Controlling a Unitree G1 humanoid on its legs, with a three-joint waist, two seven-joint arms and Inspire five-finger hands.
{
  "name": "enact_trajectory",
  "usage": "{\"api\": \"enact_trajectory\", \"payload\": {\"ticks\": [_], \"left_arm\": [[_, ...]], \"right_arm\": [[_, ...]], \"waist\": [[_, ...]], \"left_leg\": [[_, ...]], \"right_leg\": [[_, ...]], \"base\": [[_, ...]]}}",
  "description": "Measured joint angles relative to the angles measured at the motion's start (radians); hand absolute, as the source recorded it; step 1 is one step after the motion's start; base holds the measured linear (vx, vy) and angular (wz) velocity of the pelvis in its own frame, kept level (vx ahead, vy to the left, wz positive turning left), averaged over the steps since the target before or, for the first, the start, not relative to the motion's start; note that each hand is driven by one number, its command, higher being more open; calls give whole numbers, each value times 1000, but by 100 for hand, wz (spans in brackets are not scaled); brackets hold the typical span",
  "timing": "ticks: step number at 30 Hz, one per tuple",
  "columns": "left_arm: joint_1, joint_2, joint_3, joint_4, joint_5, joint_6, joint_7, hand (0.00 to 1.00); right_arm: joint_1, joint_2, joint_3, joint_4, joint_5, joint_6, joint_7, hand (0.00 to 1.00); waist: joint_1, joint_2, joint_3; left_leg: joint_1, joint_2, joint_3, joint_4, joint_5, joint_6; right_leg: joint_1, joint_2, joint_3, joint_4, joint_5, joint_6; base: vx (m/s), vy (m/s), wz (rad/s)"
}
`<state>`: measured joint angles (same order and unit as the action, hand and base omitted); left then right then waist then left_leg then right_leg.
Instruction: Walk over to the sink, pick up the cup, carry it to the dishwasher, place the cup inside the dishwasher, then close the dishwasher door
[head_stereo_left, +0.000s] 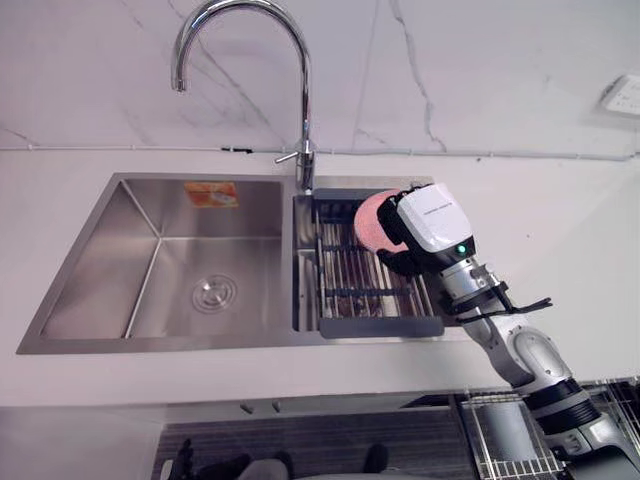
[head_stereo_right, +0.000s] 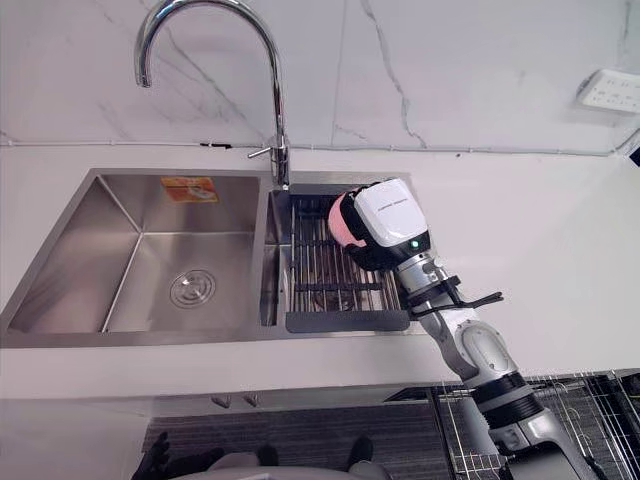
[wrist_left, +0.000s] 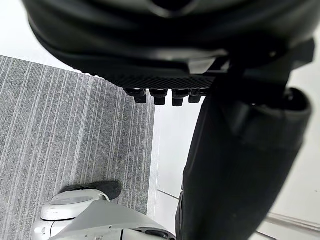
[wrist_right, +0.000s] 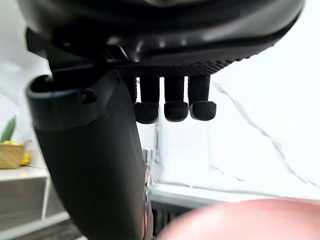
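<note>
Pink cup (head_stereo_left: 366, 222) sits on dish rack (head_stereo_left: 380, 326) in sink, at 9 o'clock of right hand (head_stereo_left: 430, 222), just beside palm. Fingers (wrist_right: 175, 110) side by side, slack, gripping nothing. Left hand (wrist_left: 240, 165) hangs relaxed by floor, well apart.

The silver-grey right arm (head_stereo_left: 530, 362) has rounded segments with black bands. The dark right hand (head_stereo_left: 432, 220) bears a white, green-lit cover.

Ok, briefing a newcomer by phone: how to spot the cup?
Find the steel double sink under the curved chrome tap. A dark wire rack fills its narrower right compartment; at the rack's far end, the round cup is the only pink thing.
</note>
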<state>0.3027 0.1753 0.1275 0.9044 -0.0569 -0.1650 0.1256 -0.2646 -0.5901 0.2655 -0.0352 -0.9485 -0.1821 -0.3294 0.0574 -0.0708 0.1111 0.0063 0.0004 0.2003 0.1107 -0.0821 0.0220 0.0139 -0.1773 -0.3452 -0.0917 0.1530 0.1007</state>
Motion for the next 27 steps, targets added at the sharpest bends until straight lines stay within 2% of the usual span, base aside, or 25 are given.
{"api": "enact_trajectory", "payload": {"ticks": [7,8,13,20,27], "left_arm": [[7,0,-3,0,-1,-18,-1,100],[7,0,-5,0,-1,-19,-1,100],[10,0,-11,0,-1,-32,-1,100],[25,0,-11,0,-1,-35,0,100],[23,0,-12,0,-1,-35,0,100]], "right_arm": [[0,0,-35,-27,64,-17,49,0],[1,0,-35,-27,64,-19,60,100],[2,0,-35,-28,65,-20,81,100],[8,0,-35,-28,126,-15,202,100],[50,6,-33,-26,130,-6,272,100]], "waist": [[1,2,-2],[1,2,-2],[1,3,-3],[1,4,-3],[6,6,-4]], "left_leg": [[2,0,-1,0,0,0],[2,0,-1,0,0,0],[2,0,-4,2,0,0],[2,0,-5,2,-1,-1],[1,0,-6,1,-1,-2]], "right_leg": [[2,0,-1,0,0,0],[3,0,-1,0,0,0],[7,0,-5,0,0,0],[8,0,-7,0,0,0],[7,0,-8,0,0,0]], "base": [[0,0,0],[0,0,0],[-9,0,1],[0,0,0],[0,0,0]]}}
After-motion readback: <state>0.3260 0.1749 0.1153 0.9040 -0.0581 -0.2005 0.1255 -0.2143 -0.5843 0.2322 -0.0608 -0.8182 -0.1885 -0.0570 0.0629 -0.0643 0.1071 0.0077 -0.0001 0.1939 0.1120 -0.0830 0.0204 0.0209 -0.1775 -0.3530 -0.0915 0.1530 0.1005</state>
